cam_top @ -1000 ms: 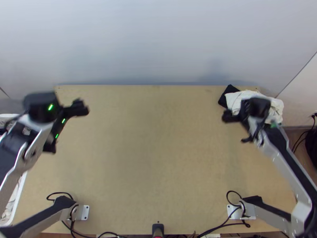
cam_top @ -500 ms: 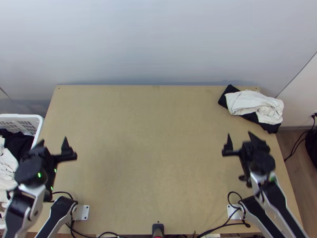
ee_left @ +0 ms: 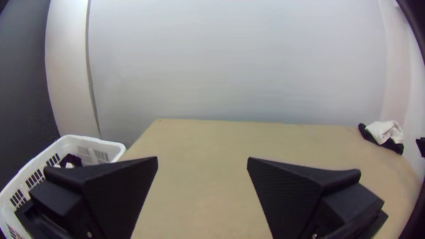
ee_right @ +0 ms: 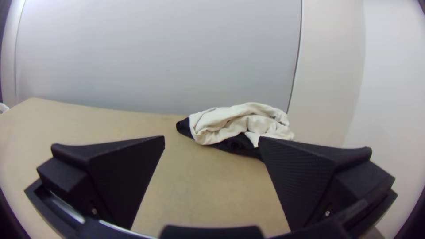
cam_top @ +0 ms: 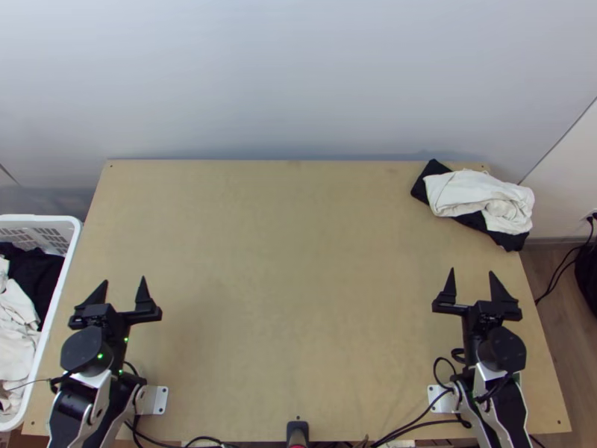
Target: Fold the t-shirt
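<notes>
Ok so closest in, there's a metal plate point(cam_top: 155, 400) near the left corner of the bench point(cam_top: 298, 299) and a matching one point(cam_top: 440, 399) over on the right, with black cables point(cam_top: 407, 429) by the near edge. Just past those, the left end effector point(cam_top: 124, 281) is spread wide with nothing between its fingers, and the right end effector point(cam_top: 472, 272) is the same deal, wide and holding nothing. Beside the bench's left side sits a white basket point(cam_top: 37, 218) with black clothes point(cam_top: 33, 276) and white clothes point(cam_top: 15, 336) bunched up inside. Way out at the far right corner, a rumpled white cloth point(cam_top: 463, 190) lies on top of a black cloth point(cam_top: 511, 241). Honestly can't tell which of these is the t-shirt. Behind it all is a pale wall point(cam_top: 298, 75).
</notes>
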`<move>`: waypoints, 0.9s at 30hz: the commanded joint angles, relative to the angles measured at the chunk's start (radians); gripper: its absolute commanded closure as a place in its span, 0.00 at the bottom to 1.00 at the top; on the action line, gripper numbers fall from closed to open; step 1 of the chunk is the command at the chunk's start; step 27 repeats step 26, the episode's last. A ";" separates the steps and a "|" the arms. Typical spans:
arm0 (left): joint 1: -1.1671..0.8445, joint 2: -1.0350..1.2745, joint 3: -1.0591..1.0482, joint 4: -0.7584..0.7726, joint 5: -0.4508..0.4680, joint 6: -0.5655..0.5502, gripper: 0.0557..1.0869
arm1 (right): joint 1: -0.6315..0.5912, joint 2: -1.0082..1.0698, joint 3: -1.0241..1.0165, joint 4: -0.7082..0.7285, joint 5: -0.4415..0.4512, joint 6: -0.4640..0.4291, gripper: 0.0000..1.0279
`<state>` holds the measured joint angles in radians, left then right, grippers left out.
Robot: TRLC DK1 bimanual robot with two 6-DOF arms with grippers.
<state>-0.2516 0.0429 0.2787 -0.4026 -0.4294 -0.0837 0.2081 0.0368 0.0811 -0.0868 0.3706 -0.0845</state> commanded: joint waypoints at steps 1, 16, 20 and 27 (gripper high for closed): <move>-0.023 -0.044 -0.052 0.042 0.024 -0.137 0.04 | -0.010 -0.038 -0.030 -0.018 0.005 0.035 0.04; -0.009 -0.044 -0.049 0.025 0.024 -0.143 0.04 | -0.010 -0.038 -0.030 -0.018 0.005 0.038 0.04; -0.009 -0.044 -0.049 0.025 0.023 -0.143 0.04 | -0.009 -0.038 -0.030 -0.018 0.005 0.038 0.04; -0.009 -0.044 -0.049 0.025 0.024 -0.143 0.04 | -0.010 -0.038 -0.030 -0.018 0.005 0.038 0.04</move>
